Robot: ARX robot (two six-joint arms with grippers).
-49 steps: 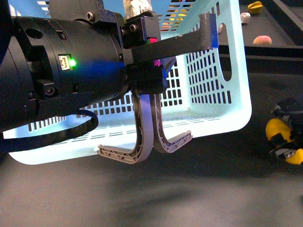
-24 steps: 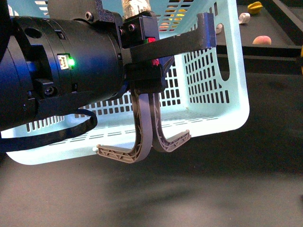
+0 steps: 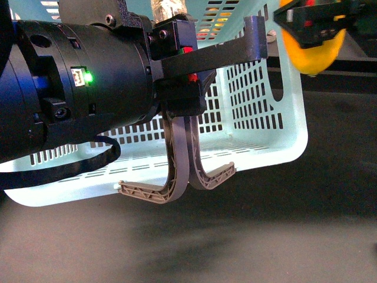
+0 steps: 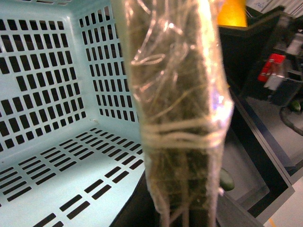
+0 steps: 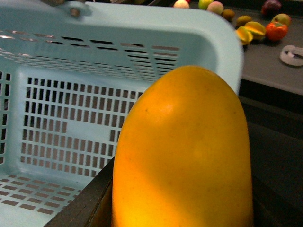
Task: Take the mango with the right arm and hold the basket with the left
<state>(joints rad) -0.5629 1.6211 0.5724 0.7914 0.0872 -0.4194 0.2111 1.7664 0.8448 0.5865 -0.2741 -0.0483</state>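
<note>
The pale turquoise basket (image 3: 277,141) hangs tilted above the dark table, lifted by its tape-wrapped handle (image 4: 177,109). My left gripper (image 3: 177,65), at the end of the bulky black arm (image 3: 76,88), is shut on that handle. The yellow-orange mango (image 3: 312,53) is up at the top right, just outside the basket's rim, with my right gripper (image 3: 312,20) shut on it. In the right wrist view the mango (image 5: 184,151) fills the foreground, with the basket's slotted wall (image 5: 94,94) behind it. A dark finger (image 5: 85,203) shows beside the mango.
Two grey-brown handle arms (image 3: 177,171) dangle below the basket's front wall. Several fruits (image 5: 267,26) and a white disc (image 5: 291,54) lie on a dark shelf beyond the basket. The dark table (image 3: 265,236) spreads below.
My right gripper has lifted the mango from table level at the lower right to the basket's upper right rim. The basket has drifted slightly left.
</note>
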